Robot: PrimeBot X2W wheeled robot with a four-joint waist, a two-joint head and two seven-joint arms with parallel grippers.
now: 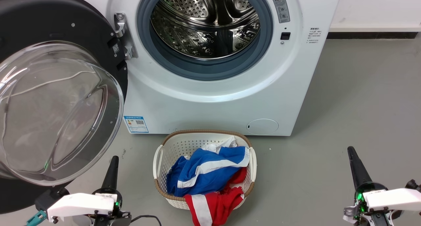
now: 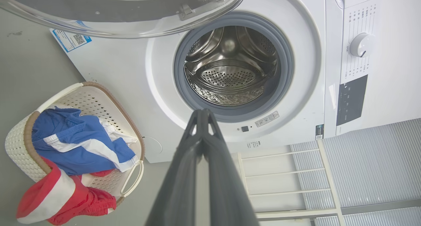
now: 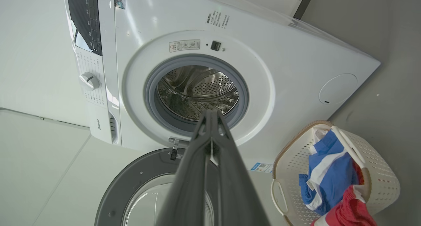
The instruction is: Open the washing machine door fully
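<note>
The washing machine door (image 1: 59,97) is found swung out to the left of the white washing machine (image 1: 213,101). It is carried on a metal hinge (image 1: 123,35) at the left edge of the opening, with its inner face and clear bulging glass bowl turned toward the head camera. The black rim is seen behind the bowl, and the door is cut off by the left edge of the head view. The opening is fully exposed: the grey rubber ring (image 1: 197,68) and the perforated steel drum (image 1: 207,25) are seen unobstructed. The left gripper (image 1: 114,160) is noted low at the left, just beside the lower edge of the glass bowl but apart from it. Its fingers are pressed together at the tips and nothing is held. This is confirmed in the left wrist view, where the closed tips (image 2: 202,113) point toward the drum opening and the door (image 2: 131,18) lies across the top. The right gripper (image 1: 351,151) is noted low at the right, well apart from the machine, with its fingers likewise brought together and empty. In the right wrist view its tips (image 3: 210,114) are aligned with the drum, and the door (image 3: 131,173) is seen below the opening. A white perforated laundry basket (image 1: 204,133) is placed on the grey floor (image 1: 345,104) just in front of the machine. It holds a blue and white garment (image 1: 204,173), and a red and white garment (image 1: 217,203) hangs over its near rim.
</note>
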